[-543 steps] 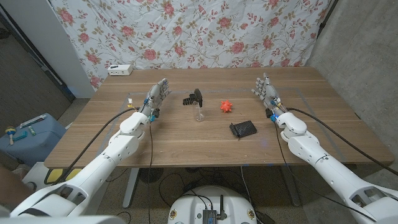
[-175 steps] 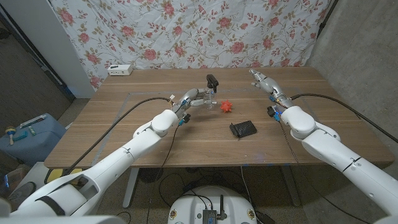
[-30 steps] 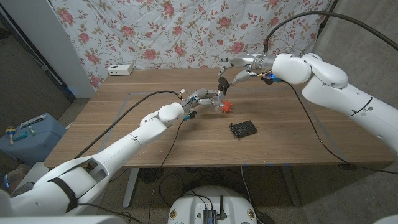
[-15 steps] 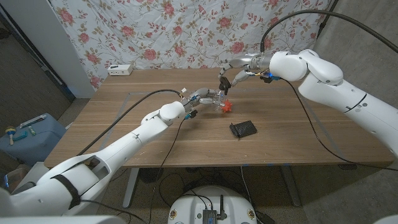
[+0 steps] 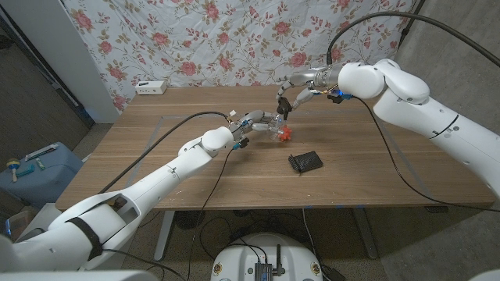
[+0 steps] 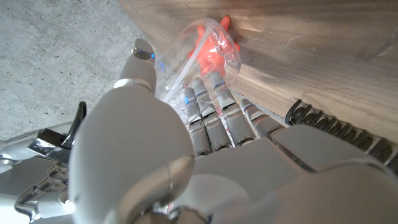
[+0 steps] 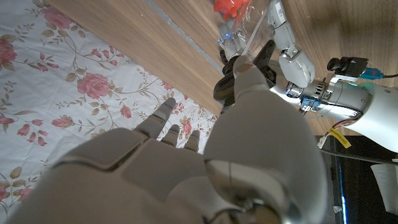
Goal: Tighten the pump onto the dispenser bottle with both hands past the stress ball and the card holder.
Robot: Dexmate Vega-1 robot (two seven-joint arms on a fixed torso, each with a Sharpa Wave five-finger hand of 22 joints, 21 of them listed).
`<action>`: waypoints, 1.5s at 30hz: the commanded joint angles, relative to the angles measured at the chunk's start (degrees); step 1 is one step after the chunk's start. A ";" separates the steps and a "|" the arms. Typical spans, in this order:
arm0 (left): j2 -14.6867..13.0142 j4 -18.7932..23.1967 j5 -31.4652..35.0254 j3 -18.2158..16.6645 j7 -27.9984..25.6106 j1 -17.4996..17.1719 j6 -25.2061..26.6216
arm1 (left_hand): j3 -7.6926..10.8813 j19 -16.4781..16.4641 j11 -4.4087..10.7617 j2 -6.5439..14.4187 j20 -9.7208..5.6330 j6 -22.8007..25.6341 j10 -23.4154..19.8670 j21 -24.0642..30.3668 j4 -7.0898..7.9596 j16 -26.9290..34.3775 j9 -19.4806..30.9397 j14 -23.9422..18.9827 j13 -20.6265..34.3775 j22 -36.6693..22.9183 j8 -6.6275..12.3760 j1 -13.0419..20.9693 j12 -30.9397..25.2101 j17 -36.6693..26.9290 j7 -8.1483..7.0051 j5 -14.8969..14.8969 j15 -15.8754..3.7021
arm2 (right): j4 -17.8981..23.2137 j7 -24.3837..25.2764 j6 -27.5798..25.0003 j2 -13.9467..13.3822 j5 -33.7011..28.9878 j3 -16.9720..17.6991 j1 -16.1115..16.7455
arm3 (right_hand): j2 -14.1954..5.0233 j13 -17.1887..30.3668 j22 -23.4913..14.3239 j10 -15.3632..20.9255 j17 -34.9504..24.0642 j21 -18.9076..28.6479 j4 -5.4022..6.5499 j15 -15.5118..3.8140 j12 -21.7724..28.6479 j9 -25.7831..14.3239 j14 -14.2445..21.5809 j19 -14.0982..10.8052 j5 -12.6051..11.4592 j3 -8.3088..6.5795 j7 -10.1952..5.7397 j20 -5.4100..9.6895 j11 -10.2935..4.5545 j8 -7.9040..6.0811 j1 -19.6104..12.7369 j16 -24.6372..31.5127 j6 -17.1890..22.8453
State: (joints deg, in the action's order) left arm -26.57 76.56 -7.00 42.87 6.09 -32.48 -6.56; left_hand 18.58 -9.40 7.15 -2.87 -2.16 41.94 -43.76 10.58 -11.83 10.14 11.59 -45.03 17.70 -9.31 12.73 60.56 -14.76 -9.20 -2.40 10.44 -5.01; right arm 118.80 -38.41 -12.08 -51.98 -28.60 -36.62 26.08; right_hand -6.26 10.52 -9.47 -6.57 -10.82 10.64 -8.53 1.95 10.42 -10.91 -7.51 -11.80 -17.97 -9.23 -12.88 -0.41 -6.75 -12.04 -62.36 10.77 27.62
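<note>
My left hand grips the clear dispenser bottle just above the table, left of the red stress ball. From the far side my right hand pinches the black pump at the bottle's top. The black card holder lies nearer the front, apart from both hands. In the left wrist view, my left hand wraps the bottle, with the stress ball showing through it. In the right wrist view, my right hand holds the pump over the bottle.
A white box sits at the table's far left corner, well away from the hands. A floral cloth hangs behind the table. A blue case stands on the floor to the left.
My right hand has moved well across to the pump at the bottle's top. My left hand and the bottle have moved over beside the stress ball.
</note>
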 commanded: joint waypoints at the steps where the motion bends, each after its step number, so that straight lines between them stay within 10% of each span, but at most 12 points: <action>1: -0.25 0.93 0.64 0.17 0.04 -0.35 0.47 | 3.78 -0.32 0.26 4.07 -6.48 4.26 -0.88 -0.15 3.38 0.27 0.28 -0.55 0.37 -0.12 0.13 -2.65 -0.11 -0.31 -0.09 0.05 -3.65 | 0.21 -2.89 -1.29 0.37 -0.65 -1.27 -1.87 | 0.16 0.21 -0.17 -0.25 -0.15 0.07 0.43 -0.05 0.38 -0.13 -0.49 -0.12 0.08 0.07 0.06 -0.34 0.40 0.49 0.33 0.35 -0.49; 45: 0.31 -0.12 1.86 0.80 0.41 0.73 -0.09 | 4.52 -0.28 0.38 4.03 -6.29 4.38 -0.99 -0.15 3.20 0.33 0.33 -0.62 0.75 -0.12 -0.09 -2.84 0.35 -0.34 -0.10 0.06 -3.55 | 1.50 -8.22 -5.76 1.30 -2.73 -3.00 -3.84 | 1.55 0.32 -0.20 1.28 -0.56 0.27 4.95 1.29 1.12 -0.31 0.17 -0.85 1.01 4.97 0.24 -1.65 3.03 0.47 9.71 1.01 0.83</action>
State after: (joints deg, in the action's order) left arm -26.25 76.34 -5.41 43.59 6.61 -31.80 -6.64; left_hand 18.98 -9.40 6.96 -2.87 -2.16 42.15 -43.96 10.58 -12.23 10.12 11.59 -45.01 18.25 -9.31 12.29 60.56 -14.49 -9.20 -2.27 10.44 -5.00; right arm 120.60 -45.50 -16.68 -51.15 -31.13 -38.94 22.92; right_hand -4.77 10.52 -9.47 -5.74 -11.07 10.64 -3.96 2.88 11.27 -11.08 -7.17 -12.29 -17.07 -4.66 -12.59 -1.59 -3.86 -11.61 -53.39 11.27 27.96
